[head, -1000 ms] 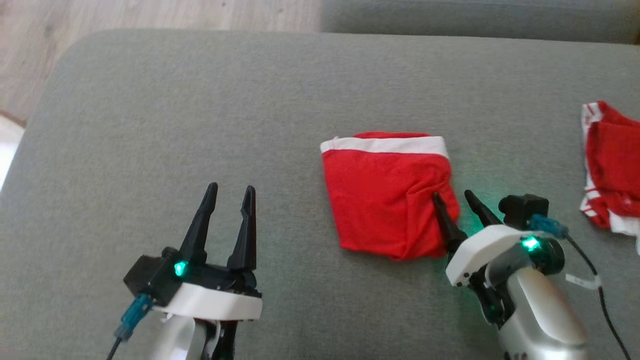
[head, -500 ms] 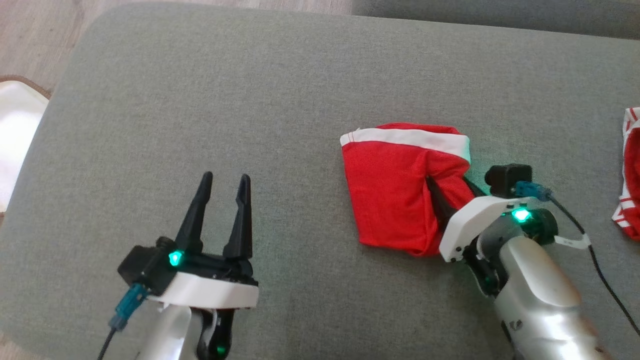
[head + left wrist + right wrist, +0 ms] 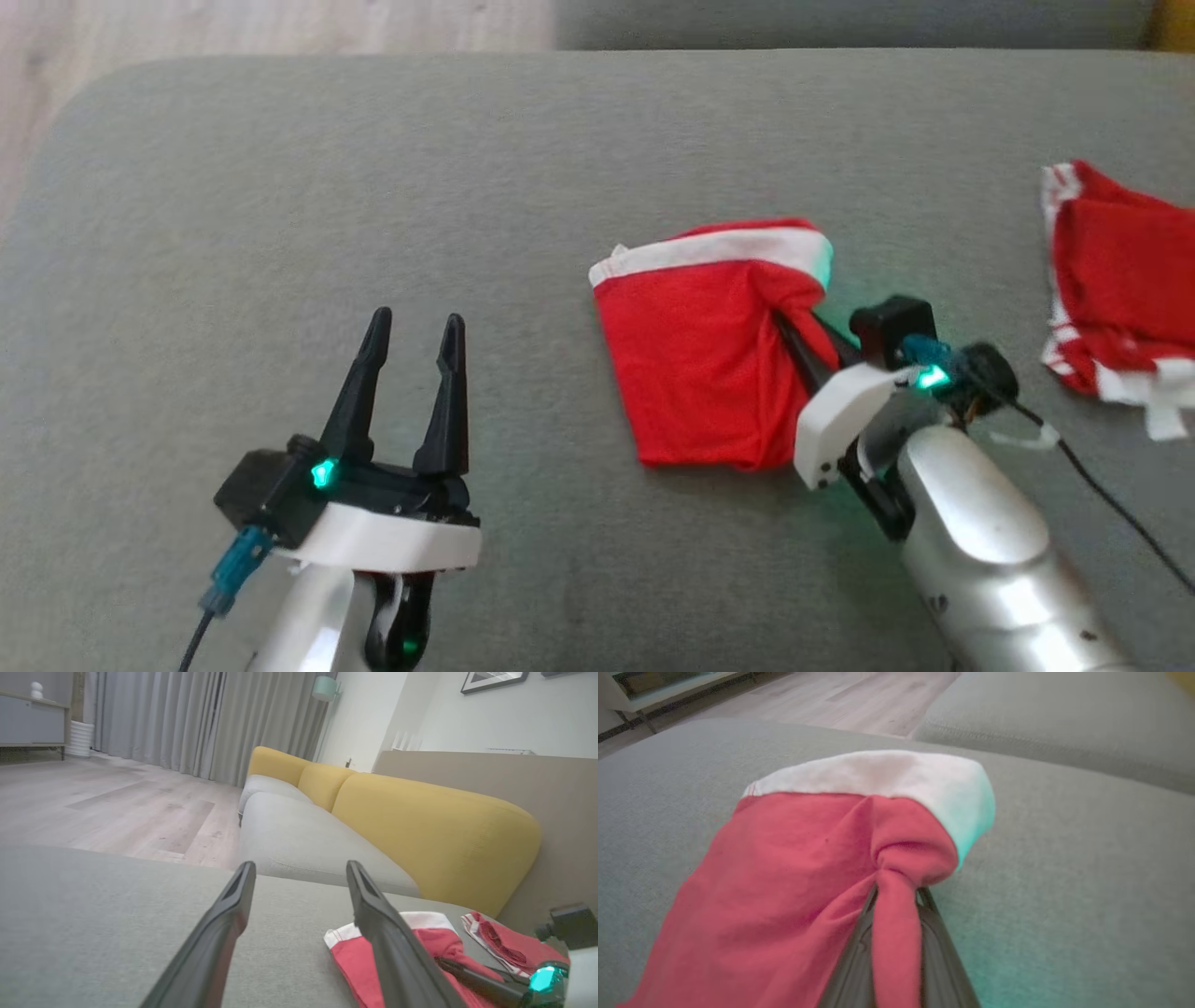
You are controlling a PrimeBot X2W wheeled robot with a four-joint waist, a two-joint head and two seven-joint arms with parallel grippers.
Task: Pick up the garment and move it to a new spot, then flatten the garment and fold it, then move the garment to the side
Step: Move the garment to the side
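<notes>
On the grey cushion (image 3: 280, 187), the red garment (image 3: 700, 373) lay bunched along its right edge, where the right gripper (image 3: 803, 341) pinched the fabric. Well left of the garment, the left gripper (image 3: 417, 322) hovered with fingers spread. A striped red cloth (image 3: 1120, 280) lay well to its right.

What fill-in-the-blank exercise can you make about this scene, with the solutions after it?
1. The right gripper is shut on the red garment, while the left gripper is ____ and holds nothing.
2. The waistband of the red garment is ____ in colour.
3. A second garment, red with white trim, lies to the robot's ____ of the gripped one.
4. In the left wrist view, the sofa backrest is ____ in colour.

Missing words: open; white; right; yellow.
</notes>
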